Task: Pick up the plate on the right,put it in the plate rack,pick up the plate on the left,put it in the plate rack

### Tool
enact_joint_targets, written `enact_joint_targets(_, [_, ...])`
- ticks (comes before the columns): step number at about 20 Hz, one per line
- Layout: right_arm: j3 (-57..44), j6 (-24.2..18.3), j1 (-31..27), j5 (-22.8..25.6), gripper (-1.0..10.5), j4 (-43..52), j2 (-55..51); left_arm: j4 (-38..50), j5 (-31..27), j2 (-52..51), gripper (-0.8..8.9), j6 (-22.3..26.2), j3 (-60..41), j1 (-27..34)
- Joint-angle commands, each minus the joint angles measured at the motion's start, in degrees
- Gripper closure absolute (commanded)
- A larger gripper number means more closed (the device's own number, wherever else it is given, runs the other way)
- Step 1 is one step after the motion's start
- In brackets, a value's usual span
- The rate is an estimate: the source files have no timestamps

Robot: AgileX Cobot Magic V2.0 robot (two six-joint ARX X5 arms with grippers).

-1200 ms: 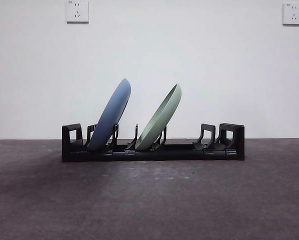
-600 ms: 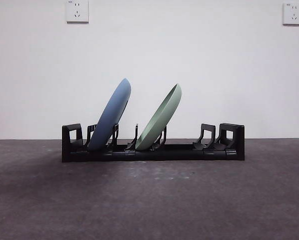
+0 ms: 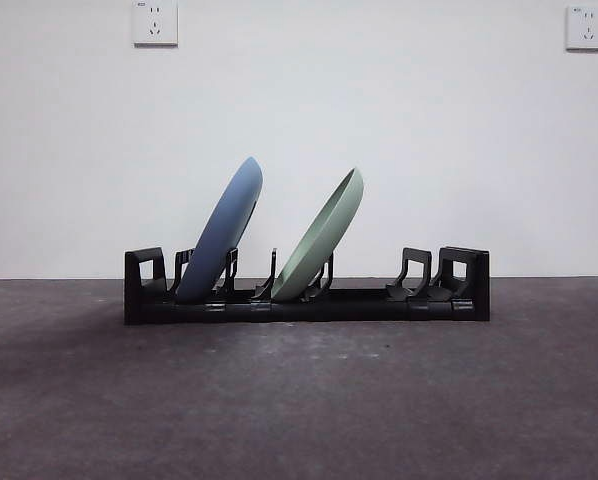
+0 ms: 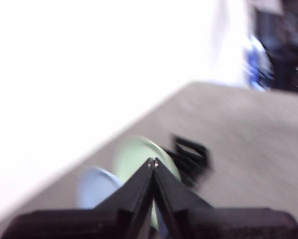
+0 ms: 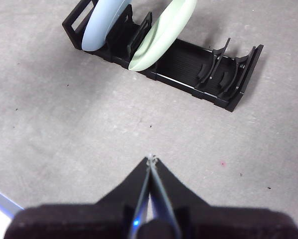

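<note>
The plate rack stands on the grey table, lying crosswise before the white wall. Two plates stand in it, both tilted so that their upper rims lean toward one o'clock in the front view. The blue plate sits in the slots nearest the rack's nine o'clock end, and the green plate sits in the slots near the middle. The two plates are apart, with upright prongs between them. The slots toward the three o'clock end hold nothing.

Neither arm shows in the front view. The left gripper has its jaws pressed together, tips meeting, and grips nothing. Its view is blurred, but the green plate, the blue plate and part of the rack show beyond the tips. The right gripper also has its jaws pressed together and grips nothing. It hangs above bare table, well apart from the rack, with the blue plate and the green plate beyond it.

Two wall sockets sit high on the wall.
</note>
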Motion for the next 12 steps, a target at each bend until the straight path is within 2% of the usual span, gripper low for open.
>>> enact_joint_targets(1, [-0.48,0.15,0.09,0.26,9.5,0.39,-0.04,3.02,10.80,-2.75,8.17,3.08,-1.42,10.64])
enact_joint_targets(3, [-0.48,0.15,0.09,0.28,9.5,0.42,-0.04,4.76,15.26,-6.25,8.17,3.08,-5.07,19.28])
enact_joint_targets(6, [-0.48,0.15,0.09,0.24,9.5,0.39,-0.02,8.15,11.37,-13.03,8.17,4.39,-15.28,27.39])
enact_joint_targets(8, [-0.48,0.15,0.09,0.24,9.5,0.39,-0.02,11.89,10.71,-18.67,8.17,4.15,-24.65,30.08])
enact_joint_targets(12, [-0.48,0.15,0.09,0.28,9.5,0.42,-0.02,21.51,10.54,-29.33,8.17,0.52,-43.39,30.45])
